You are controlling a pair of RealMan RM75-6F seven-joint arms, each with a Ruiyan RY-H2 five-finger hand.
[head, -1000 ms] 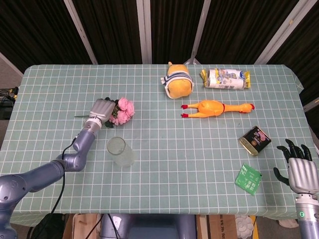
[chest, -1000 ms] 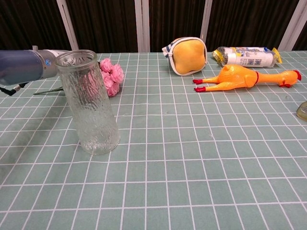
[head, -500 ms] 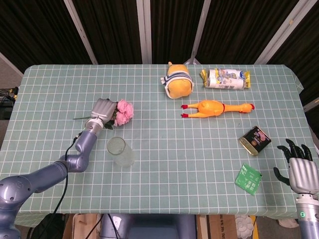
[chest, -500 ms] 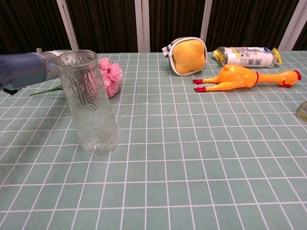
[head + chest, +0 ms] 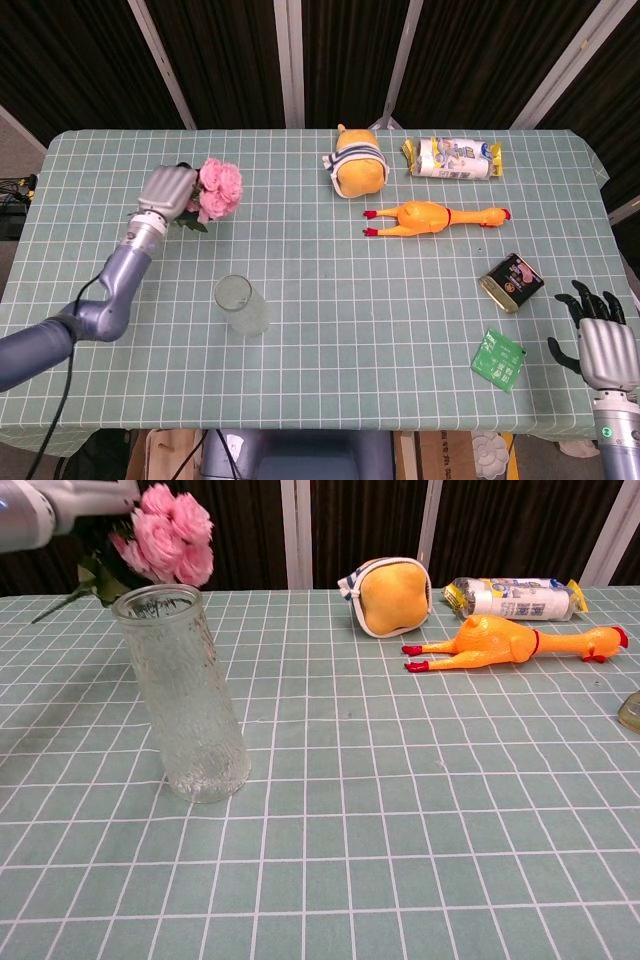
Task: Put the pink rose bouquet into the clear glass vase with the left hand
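My left hand point(image 5: 165, 192) grips the pink rose bouquet point(image 5: 217, 188) by its stem and holds it in the air over the table's left side. In the chest view the bouquet point(image 5: 166, 535) hangs above and behind the vase's rim, with green leaves trailing left, and only the edge of the left hand point(image 5: 70, 498) shows at the top left. The clear glass vase point(image 5: 241, 305) stands upright nearer the front edge; in the chest view the vase point(image 5: 186, 693) is empty. My right hand point(image 5: 596, 338) hovers open at the table's front right corner.
A yellow pouch point(image 5: 357, 168), a wrapped snack pack point(image 5: 451, 157) and a rubber chicken point(image 5: 436, 216) lie at the back right. A tin point(image 5: 512, 282) and a green packet point(image 5: 498, 359) lie near the right hand.
The left hand has lifted the bouquet off the table and carried it up and back to the left. The vase and the right hand have stayed in place.
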